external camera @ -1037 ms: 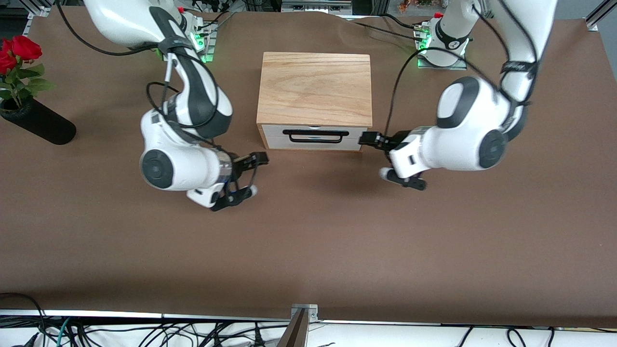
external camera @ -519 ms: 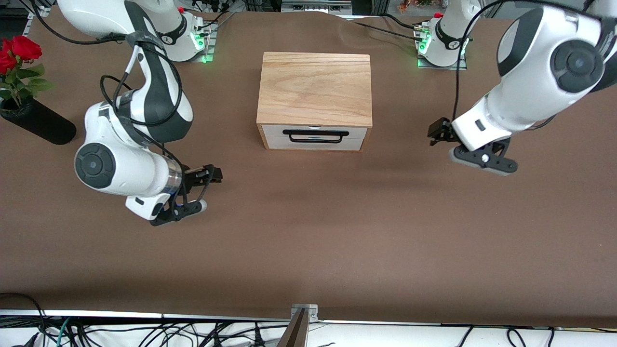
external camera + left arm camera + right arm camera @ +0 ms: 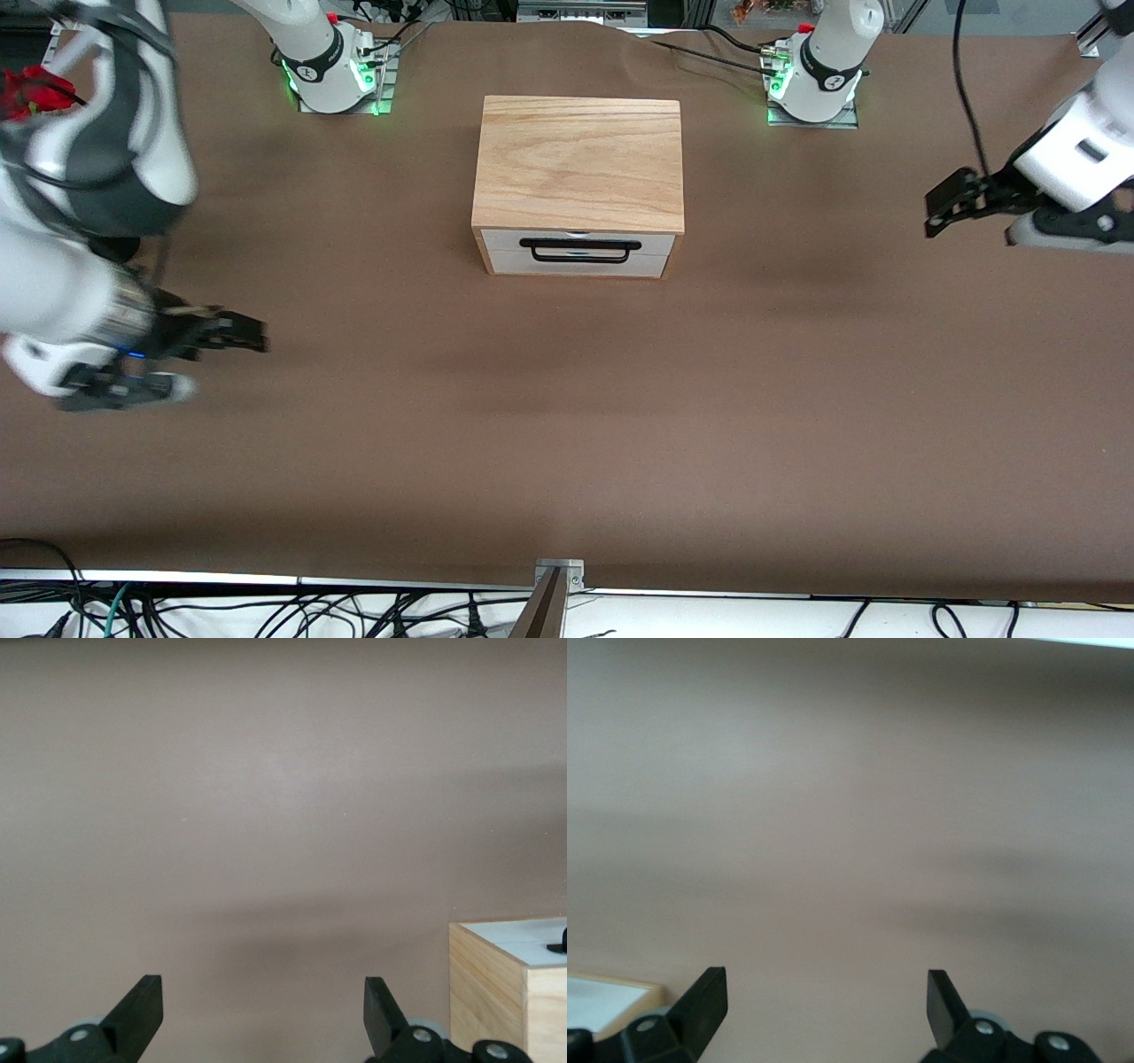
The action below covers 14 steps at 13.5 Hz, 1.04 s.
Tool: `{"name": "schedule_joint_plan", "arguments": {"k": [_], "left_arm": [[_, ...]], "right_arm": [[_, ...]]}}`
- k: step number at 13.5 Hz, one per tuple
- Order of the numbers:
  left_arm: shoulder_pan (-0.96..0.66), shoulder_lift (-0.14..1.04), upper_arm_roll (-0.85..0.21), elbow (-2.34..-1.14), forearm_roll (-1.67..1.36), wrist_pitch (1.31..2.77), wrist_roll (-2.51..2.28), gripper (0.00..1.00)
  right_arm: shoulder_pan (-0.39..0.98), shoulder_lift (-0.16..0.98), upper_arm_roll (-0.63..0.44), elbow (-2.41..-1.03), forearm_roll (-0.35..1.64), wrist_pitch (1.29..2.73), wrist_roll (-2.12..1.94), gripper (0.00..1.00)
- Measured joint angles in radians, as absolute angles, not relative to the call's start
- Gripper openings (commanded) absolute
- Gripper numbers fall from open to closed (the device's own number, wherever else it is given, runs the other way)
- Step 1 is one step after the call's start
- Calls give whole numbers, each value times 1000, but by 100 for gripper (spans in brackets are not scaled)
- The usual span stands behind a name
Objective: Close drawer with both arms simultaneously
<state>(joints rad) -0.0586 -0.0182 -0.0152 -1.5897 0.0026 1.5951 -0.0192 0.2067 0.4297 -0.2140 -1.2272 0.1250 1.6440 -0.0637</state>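
Observation:
The drawer (image 3: pixel 580 252) sits pushed in, its white front panel flush with the oak box (image 3: pixel 580 164) and its black bar handle (image 3: pixel 580 243) facing the front camera. My left gripper (image 3: pixel 943 206) is open and empty over bare table toward the left arm's end, well away from the box. My right gripper (image 3: pixel 239 335) is open and empty over bare table toward the right arm's end. In the left wrist view the open gripper (image 3: pixel 261 1014) frames table, with the box (image 3: pixel 496 988) at the edge. In the right wrist view the open gripper (image 3: pixel 824 1005) shows a box corner (image 3: pixel 602 1003).
Red roses (image 3: pixel 31 87) stand at the right arm's end of the table, their vase mostly hidden by the right arm. The brown table (image 3: pixel 567 425) ends at a metal rail with cables nearest the front camera. The green-lit arm bases (image 3: pixel 332 71) flank the box.
Both grippers have swung away from the drawer front toward their own ends of the table. The drawer has stayed pushed in.

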Motion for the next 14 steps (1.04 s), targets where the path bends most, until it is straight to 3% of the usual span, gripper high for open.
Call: {"name": "schedule_joint_plan", "arguments": {"k": [4,8,14], "left_arm": [[-55,-37,-16,-1597,3,1585,-19,100],[-54,-32,-17,-1608,3,1585,-19,100],[-46,-31,-17,-1617,3,1555,-20,100]], "right_arm": [[135,286,-182,-1339,42,1635,-69,100],[60,189,1,-1424,-143,1640,-63,100],[32,145,29,-1441,-84,1640,-63,100]]}}
